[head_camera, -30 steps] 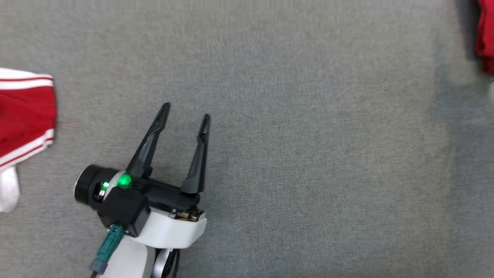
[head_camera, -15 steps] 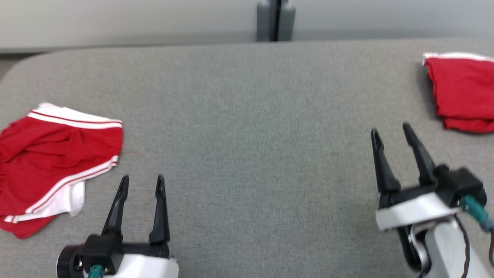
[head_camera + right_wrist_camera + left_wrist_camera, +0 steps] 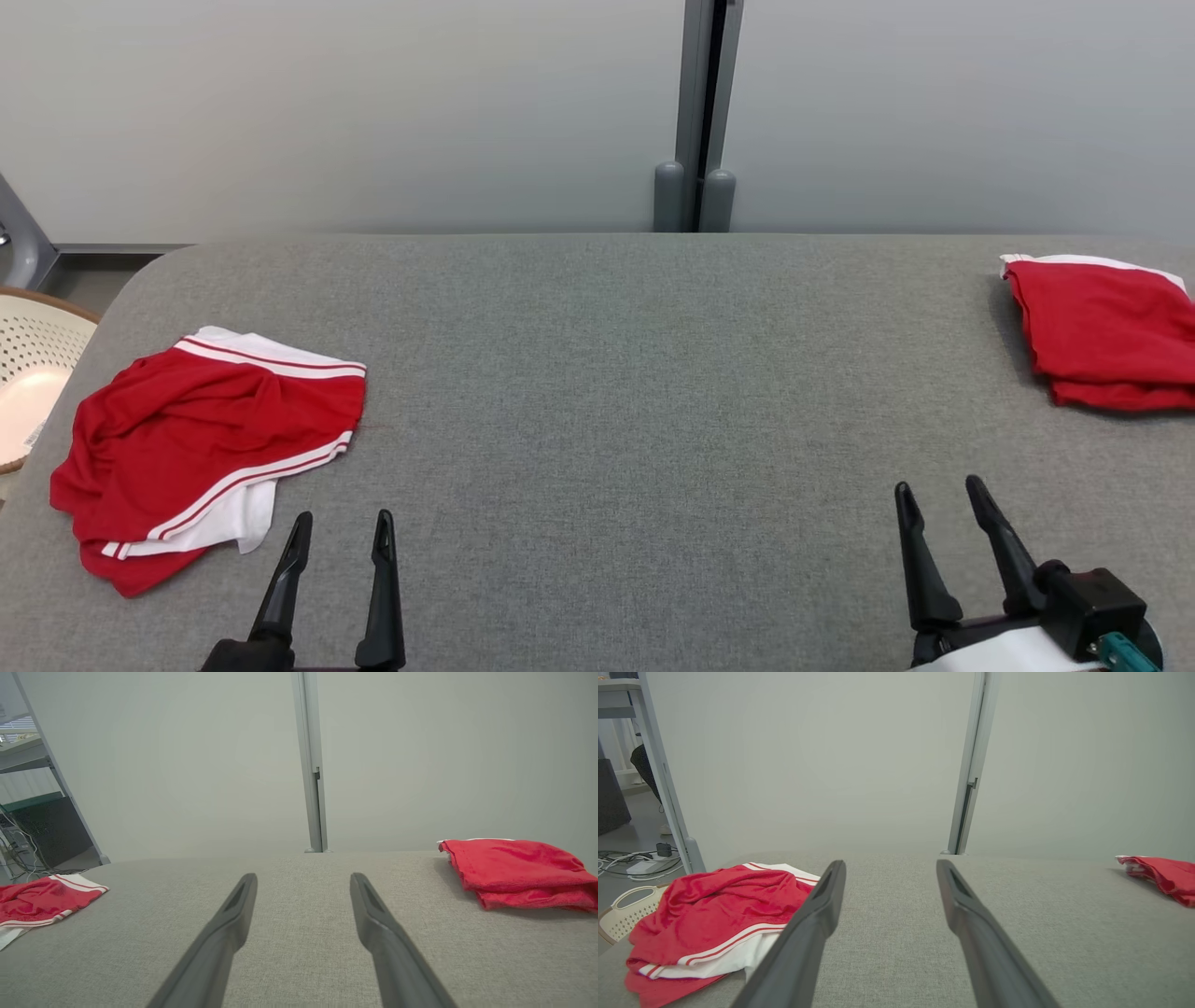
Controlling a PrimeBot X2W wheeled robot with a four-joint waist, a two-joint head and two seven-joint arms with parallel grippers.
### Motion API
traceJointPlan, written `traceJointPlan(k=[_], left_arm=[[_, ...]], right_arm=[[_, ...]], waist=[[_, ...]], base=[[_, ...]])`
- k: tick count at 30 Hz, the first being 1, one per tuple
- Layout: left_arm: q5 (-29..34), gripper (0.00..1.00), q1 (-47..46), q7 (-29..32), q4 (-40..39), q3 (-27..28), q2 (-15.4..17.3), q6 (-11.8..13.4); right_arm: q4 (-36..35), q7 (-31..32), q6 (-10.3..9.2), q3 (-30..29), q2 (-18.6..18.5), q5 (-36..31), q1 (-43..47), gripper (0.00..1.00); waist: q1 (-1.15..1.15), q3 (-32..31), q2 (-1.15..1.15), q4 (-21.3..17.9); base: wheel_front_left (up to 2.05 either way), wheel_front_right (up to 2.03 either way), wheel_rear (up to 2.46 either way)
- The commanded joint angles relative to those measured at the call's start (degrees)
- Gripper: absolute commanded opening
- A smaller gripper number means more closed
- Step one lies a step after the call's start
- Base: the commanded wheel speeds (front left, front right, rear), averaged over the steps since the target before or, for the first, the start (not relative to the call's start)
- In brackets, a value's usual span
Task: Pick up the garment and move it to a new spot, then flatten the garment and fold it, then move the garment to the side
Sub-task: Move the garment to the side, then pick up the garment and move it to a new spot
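Note:
A crumpled red garment with white striped trim (image 3: 201,439) lies at the left of the grey table (image 3: 616,392); it also appears in the left wrist view (image 3: 710,914) and the right wrist view (image 3: 39,898). A folded red garment (image 3: 1106,331) rests at the table's far right, seen too from the right wrist (image 3: 518,872) and the left wrist (image 3: 1164,877). My left gripper (image 3: 341,527) is open near the front edge, just right of the crumpled garment and apart from it. My right gripper (image 3: 938,499) is open at the lower right, with nothing held.
A pale perforated basket (image 3: 33,373) stands off the table's left edge, also visible from the left wrist (image 3: 626,905). A grey wall with a vertical post (image 3: 698,112) runs behind the table. Cables lie on the floor at far left (image 3: 630,858).
The head camera has tilted up, so the table's far edge and the back wall have come into view. Both grippers now sit lower in the picture, still open.

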Motion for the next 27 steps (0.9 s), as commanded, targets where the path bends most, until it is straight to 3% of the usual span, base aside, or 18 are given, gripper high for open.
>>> traceJointPlan(k=[1, 17, 27], left_arm=[[0.03, 1.0, 0.64, 0.0, 0.05, 0.34, 0.18, -0.25], [0.71, 1.0, 0.69, 0.0, 1.68, 1.22, 0.18, -1.95], [0.32, 1.0, 1.05, 0.0, 0.65, 0.38, 0.2, -0.79]], right_arm=[[-0.19, -0.08, -0.1, 0.48, -0.01, 0.29, 0.36, 1.0], [-0.1, -0.08, -0.1, 1.75, -0.24, 0.92, 1.28, 1.0], [-0.47, -0.08, -0.1, 2.98, -0.14, 1.25, 2.29, 1.0]], waist=[[0.0, -0.3, 0.0, -0.2], [0.0, -0.84, 0.0, 0.82], [0.0, -1.13, 0.0, 8.68]], base=[[0.0, 0.0, 0.0], [0.0, 0.0, 0.0], [0.0, 0.0, 0.0]])
